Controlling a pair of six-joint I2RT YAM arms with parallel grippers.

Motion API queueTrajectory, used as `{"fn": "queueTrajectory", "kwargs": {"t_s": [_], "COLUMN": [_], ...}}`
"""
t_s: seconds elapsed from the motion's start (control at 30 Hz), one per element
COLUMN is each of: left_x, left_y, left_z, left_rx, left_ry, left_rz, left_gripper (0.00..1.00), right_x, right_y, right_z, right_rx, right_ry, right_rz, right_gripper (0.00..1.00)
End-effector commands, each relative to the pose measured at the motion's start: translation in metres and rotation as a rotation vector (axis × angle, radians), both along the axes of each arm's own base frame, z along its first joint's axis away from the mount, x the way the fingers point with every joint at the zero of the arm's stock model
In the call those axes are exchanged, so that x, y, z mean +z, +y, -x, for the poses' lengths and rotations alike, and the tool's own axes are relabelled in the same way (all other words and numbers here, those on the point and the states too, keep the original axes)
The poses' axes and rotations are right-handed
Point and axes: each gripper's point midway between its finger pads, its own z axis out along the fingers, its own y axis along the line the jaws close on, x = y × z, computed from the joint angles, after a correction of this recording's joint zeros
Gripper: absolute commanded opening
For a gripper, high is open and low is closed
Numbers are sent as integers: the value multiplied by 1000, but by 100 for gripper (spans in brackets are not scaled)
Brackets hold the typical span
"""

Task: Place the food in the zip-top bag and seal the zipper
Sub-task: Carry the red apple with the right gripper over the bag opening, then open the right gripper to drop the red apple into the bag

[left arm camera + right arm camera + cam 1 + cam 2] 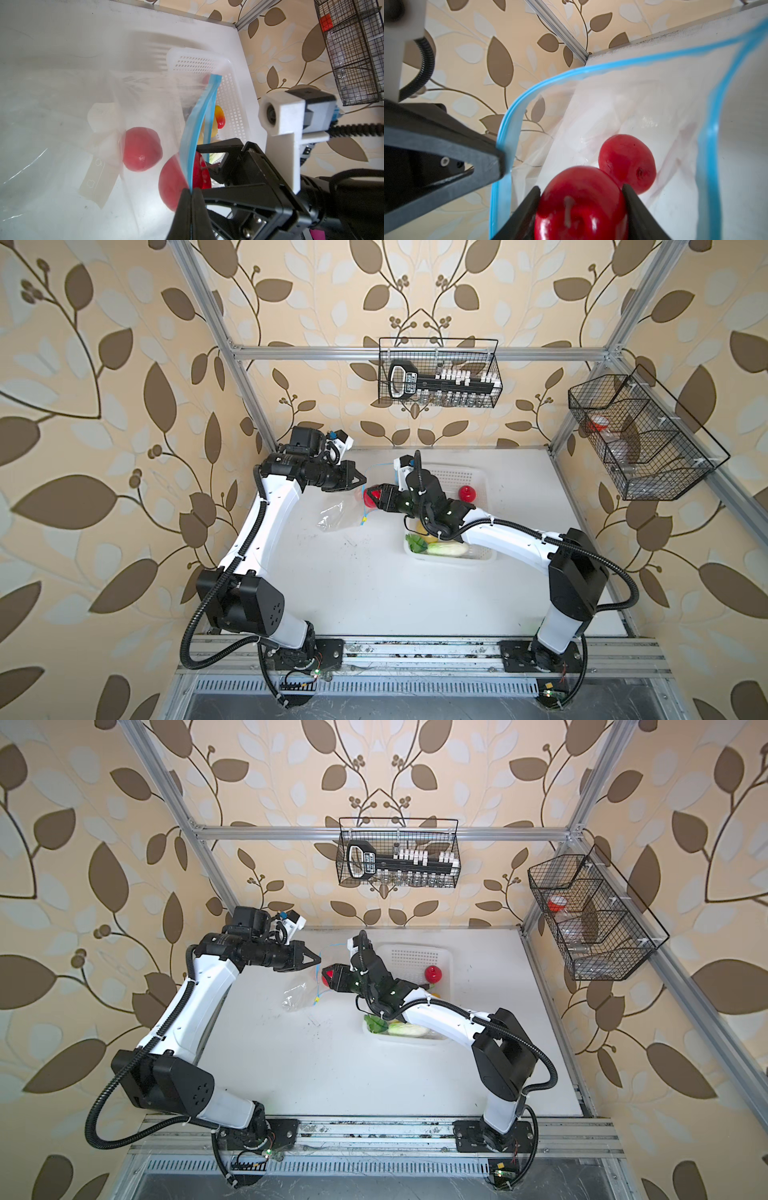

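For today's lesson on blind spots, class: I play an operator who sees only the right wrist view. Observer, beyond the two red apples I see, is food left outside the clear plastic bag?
Observer: Yes. In both top views a third red toy apple sits in the white perforated plastic basket.
Operator: Anything else there?
Observer: A pale green-leafed toy cabbage lies at the basket's near end.
Operator: Where is the zipper's slider?
Observer: The small yellow slider tab hangs low, well apart from the left tool.
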Motion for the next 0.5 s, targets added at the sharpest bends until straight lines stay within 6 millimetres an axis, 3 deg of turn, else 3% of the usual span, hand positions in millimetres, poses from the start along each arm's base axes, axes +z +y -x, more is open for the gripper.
{"fn": "queueTrajectory", "kwargs": {"t_s": [0.0, 0.47], "left_x": [29, 59], "left_y": [-6, -1], "left_z": [8, -3], "left_rx": [-25, 30], "left_ry": [-64, -148], "left_rz": [29, 25], "left_gripper": [0, 0], "right_x": [4, -46], "right_y": [10, 11], "right_z": [1, -19], "right_rx": [28, 41], "right_ry": [-5, 80], "right_rz": [14, 168], "right_gripper": [43, 51]}}
